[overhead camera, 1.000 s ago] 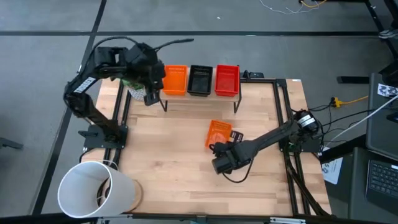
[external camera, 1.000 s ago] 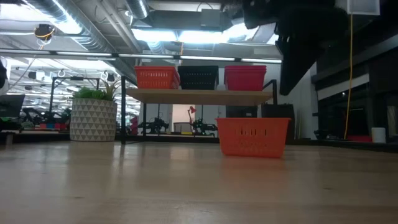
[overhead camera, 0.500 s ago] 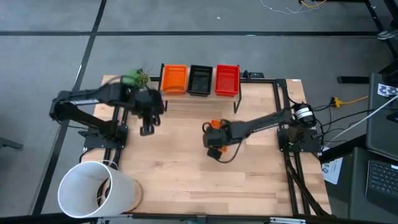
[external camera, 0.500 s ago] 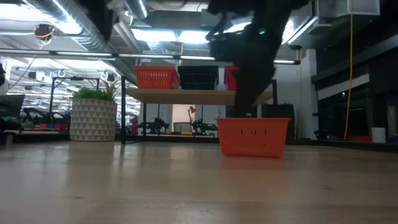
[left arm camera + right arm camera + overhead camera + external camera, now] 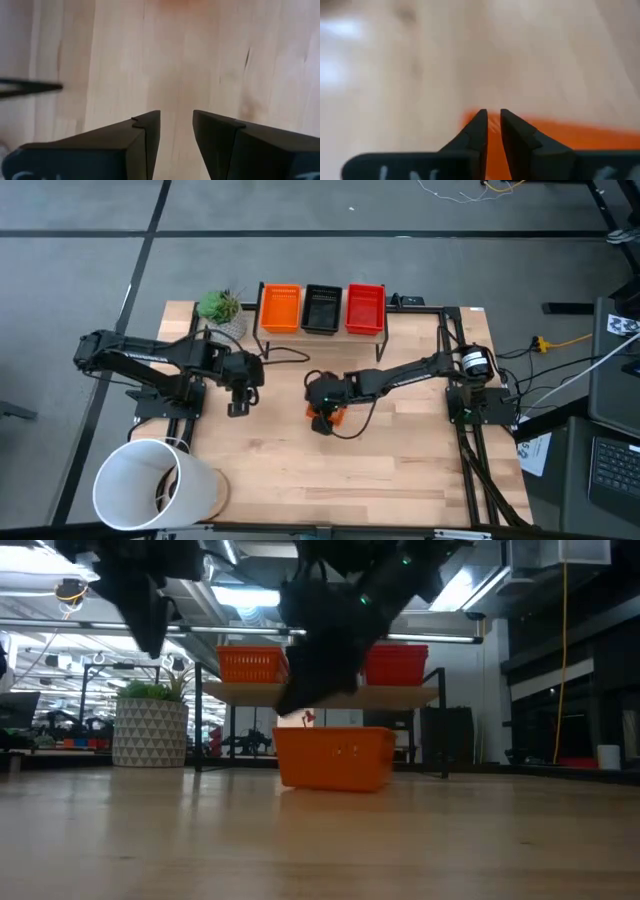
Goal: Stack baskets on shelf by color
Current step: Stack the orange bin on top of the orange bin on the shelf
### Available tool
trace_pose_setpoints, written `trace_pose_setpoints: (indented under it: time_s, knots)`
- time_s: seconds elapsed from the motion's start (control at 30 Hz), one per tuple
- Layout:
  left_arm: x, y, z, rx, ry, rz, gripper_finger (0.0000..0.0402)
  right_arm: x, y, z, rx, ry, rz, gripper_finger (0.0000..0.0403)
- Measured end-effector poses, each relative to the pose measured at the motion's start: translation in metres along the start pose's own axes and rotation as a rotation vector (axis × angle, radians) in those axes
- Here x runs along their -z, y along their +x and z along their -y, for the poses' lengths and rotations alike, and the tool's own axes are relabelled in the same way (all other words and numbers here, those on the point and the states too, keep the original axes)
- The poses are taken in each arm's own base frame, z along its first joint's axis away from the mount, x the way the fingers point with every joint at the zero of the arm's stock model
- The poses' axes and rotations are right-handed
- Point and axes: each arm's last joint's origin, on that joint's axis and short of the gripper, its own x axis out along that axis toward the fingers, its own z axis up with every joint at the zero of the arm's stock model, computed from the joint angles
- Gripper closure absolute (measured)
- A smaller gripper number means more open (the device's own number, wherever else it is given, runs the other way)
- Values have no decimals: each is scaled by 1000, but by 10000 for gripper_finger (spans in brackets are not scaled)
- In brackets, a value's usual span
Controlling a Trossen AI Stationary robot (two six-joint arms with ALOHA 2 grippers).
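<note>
An orange basket (image 5: 335, 756) sits on the table in front of the shelf (image 5: 320, 694), mostly covered by my right gripper (image 5: 322, 408) in the high view, where only an orange bit (image 5: 327, 420) shows. My right gripper (image 5: 493, 117) is shut just over it. On the shelf (image 5: 300, 335) stand an orange basket (image 5: 280, 307), a black one (image 5: 322, 308) and a red one (image 5: 365, 308), side by side. My left gripper (image 5: 238, 406) hangs open over bare table to the left of the orange basket (image 5: 176, 120). The other baskets are in view. My right gripper is over the orange basket's rim (image 5: 470, 119) near one corner, empty between its two fingers, which stand almost together. It comes from above, slanting in from the table's right. The basket's bottom (image 5: 335, 786) is on the table and it stands about upright.
A potted plant (image 5: 220, 306) stands at the table's far left, beside the shelf. A large white bucket (image 5: 150, 485) sits at the near left corner. Black frame rails run along both table sides. Bare wood lies near the front edge.
My right gripper swung from the near side leftward over the orange basket; the basket slid along the table to the left and slightly nearer. My left gripper drew back from the shelf toward the near edge and came lower.
</note>
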Motion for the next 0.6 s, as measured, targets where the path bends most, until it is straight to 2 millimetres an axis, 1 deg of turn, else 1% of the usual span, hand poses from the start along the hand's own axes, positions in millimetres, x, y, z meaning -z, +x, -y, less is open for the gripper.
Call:
trace_pose_setpoints:
  time_s: [0.1, 0.13, 0.2, 0.27, 0.33, 0.43, 0.5, 0.53, 0.6]
  knots:
    - [-4, 1, 1, 6, -1, 38, 294, -5, -1, -6, -105, -23, 41, 350]
    - [-7, 0, 1, 10, 2, 67, 294, -5, -1, -8, -114, -20, 36, 350]
    - [-15, 0, 2, 22, 19, 148, 294, -3, -9, -12, -84, 24, 14, 350]
    - [-21, -1, 4, 30, 48, 210, 294, -1, -25, -16, 5, 96, 0, 350]
    - [-31, 5, 8, 36, 83, 265, 294, 4, -45, -21, 140, 154, -30, 350]
    - [-41, 16, 12, 48, 115, 301, 294, 18, -82, -32, 348, 235, -54, 350]
    - [-49, 24, 14, 60, 136, 334, 294, 30, -104, -39, 429, 300, -88, 350]
    - [-51, 28, 15, 70, 144, 329, 294, 36, -110, -41, 455, 336, -120, 350]
    - [-57, 39, 17, 80, 159, 335, 294, 51, -113, -43, 514, 395, -193, 350]
